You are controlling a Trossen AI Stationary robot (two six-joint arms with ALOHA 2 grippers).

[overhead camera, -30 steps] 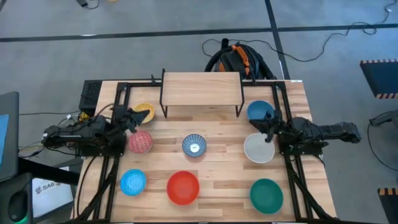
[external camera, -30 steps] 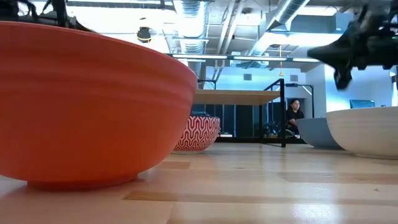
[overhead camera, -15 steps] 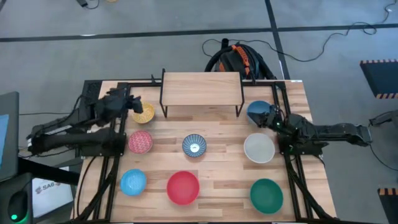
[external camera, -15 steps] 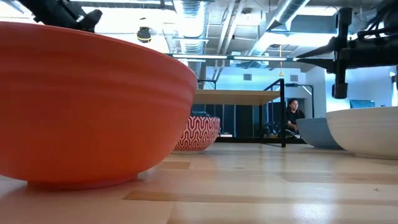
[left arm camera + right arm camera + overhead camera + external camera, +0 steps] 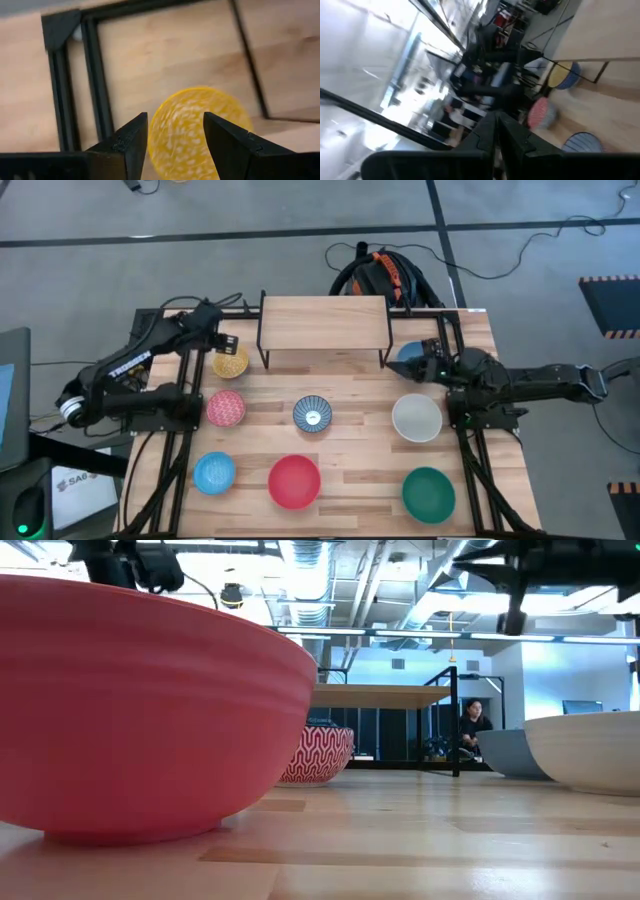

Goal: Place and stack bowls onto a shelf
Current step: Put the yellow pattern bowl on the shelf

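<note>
- High view: the left pincer [image 5: 222,340] hangs over the yellow bowl [image 5: 231,363], its fingers apart around nothing.
- That bowl sits on the tabletop [image 5: 360,442] just left of the shelf [image 5: 324,321].
- Right pincer [image 5: 428,367], fingers pressed together, is above the blue bowl [image 5: 412,355].
- White bowl [image 5: 416,418] lies nearby.

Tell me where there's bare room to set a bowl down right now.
The shelf board is wholly bare. On the table, bare strips lie between the red bowl and teal bowl, and between the patterned bowl and white bowl. The left columns are crowded.
</note>
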